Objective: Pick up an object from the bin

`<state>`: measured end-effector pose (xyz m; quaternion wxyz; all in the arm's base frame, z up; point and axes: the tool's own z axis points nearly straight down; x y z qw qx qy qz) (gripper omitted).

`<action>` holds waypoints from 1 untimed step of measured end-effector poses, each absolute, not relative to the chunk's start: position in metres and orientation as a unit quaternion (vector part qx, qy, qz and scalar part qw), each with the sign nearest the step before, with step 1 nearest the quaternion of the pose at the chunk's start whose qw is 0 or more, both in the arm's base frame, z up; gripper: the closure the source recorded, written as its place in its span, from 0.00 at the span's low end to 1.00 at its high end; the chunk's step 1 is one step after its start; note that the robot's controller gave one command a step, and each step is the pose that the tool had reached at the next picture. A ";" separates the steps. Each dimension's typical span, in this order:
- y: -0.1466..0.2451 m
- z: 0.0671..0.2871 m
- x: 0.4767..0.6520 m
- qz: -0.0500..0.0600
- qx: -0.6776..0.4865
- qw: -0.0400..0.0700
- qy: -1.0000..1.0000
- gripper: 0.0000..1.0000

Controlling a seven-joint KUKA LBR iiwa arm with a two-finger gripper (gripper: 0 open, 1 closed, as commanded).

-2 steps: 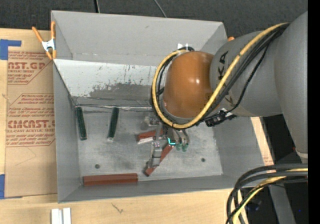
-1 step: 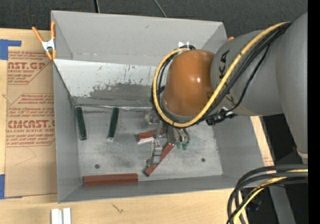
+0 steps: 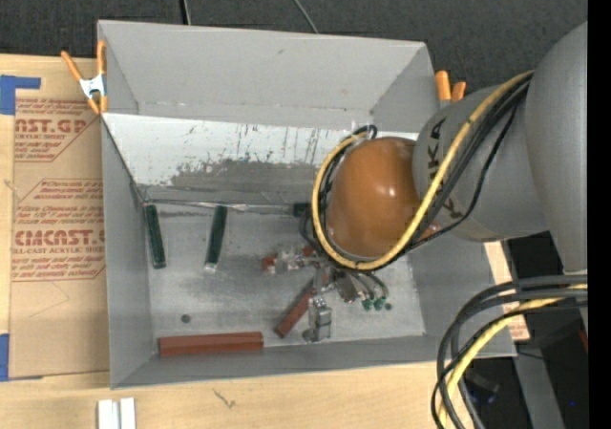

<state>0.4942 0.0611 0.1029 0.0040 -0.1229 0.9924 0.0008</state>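
In the camera view the arm (image 3: 535, 169) comes in over the right rim of the bin (image 3: 267, 74). Its orange cover (image 3: 370, 196) hangs above the right half of the floor, close to the right wall. Below the cover the gripper (image 3: 321, 314) points down at the front right of the floor, near the front wall. I cannot tell whether it is open or shut, and nothing can be seen held in it. Just to its left lies a short brown stick (image 3: 292, 316), tilted, with its lower end toward the front wall. A small red piece (image 3: 280, 262) lies behind the stick, at the cover's edge. Some green beads (image 3: 378, 303) sit just right of the gripper. A long red bar (image 3: 210, 344) lies flat along the front wall, left of the gripper and apart from it. The left green stick (image 3: 154, 236) and the right green stick (image 3: 216, 238) lie side by side near the back of the floor, well apart from the gripper. Open floor lies between them and the bar.
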 end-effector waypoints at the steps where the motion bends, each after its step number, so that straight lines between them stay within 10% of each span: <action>1: 0.034 0.090 0.520 0.001 -0.097 0.000 0.995 0.00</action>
